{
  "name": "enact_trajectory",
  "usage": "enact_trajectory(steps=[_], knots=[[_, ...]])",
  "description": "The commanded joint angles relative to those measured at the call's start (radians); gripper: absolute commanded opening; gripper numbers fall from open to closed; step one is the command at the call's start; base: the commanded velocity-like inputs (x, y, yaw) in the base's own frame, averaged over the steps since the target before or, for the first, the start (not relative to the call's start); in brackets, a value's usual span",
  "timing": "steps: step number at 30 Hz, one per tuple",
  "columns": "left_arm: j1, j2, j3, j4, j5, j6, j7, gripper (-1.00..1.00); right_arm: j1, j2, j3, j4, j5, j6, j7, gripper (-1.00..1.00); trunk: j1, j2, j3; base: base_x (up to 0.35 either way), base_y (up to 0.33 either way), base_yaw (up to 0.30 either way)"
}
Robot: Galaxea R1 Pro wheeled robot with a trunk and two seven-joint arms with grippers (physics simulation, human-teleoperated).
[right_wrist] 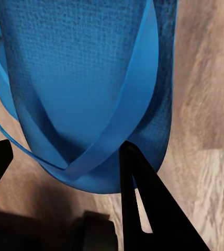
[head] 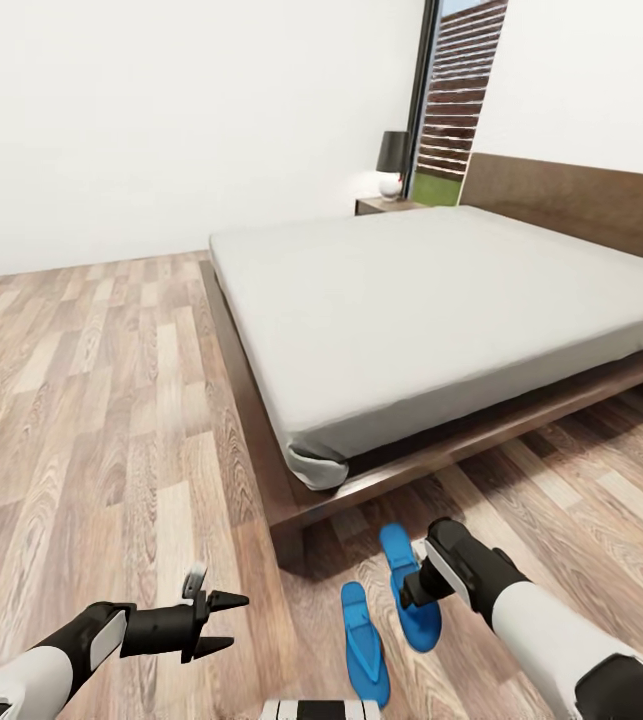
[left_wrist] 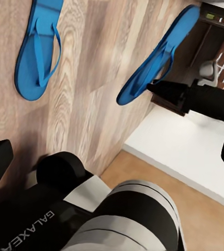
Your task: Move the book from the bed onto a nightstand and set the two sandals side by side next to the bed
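White walls and a brown wood-plank floor frame the bedroom, with a tall black-framed window at the far right showing grass and a slatted fence. Two bright blue flip-flop sandals are just off the near corner of the bed: the left sandal flat on the planks and nearer the robot, the right sandal held up off the floor a little farther, slightly apart from it. Beyond them stands the large low bed, dark wood frame with a bare light-grey mattress. A dark-brown nightstand bearing a black-shaded lamp sits at the far headboard corner. The right gripper reaches down at the right sandal, its fingers closed on the thong strap. The left gripper hovers low at the near left, pointing right, jaws open and empty.
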Motion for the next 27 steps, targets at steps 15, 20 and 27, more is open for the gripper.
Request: enact_trajectory(steps=[15,20,27], knots=[[0.0,0.001,0.002,0.0,0.002,0.009,-0.003,1.0,-0.025,0.016,0.008,0.031,-0.002,-0.026,-0.01,-1.0,0.006,-0.004,-0.059,0.0,0.0,0.0],[0.0,0.004,0.001,0.0,0.003,0.009,-0.003,1.0,-0.03,0.016,0.008,0.031,0.0,-0.027,-0.011,-1.0,0.009,-0.005,-0.078,0.0,0.0,0.0],[0.0,0.005,0.001,0.0,0.003,0.008,-0.003,1.0,-0.038,0.016,0.008,0.031,-0.001,-0.027,-0.011,-1.0,0.012,-0.007,-0.105,0.0,0.0,0.0]])
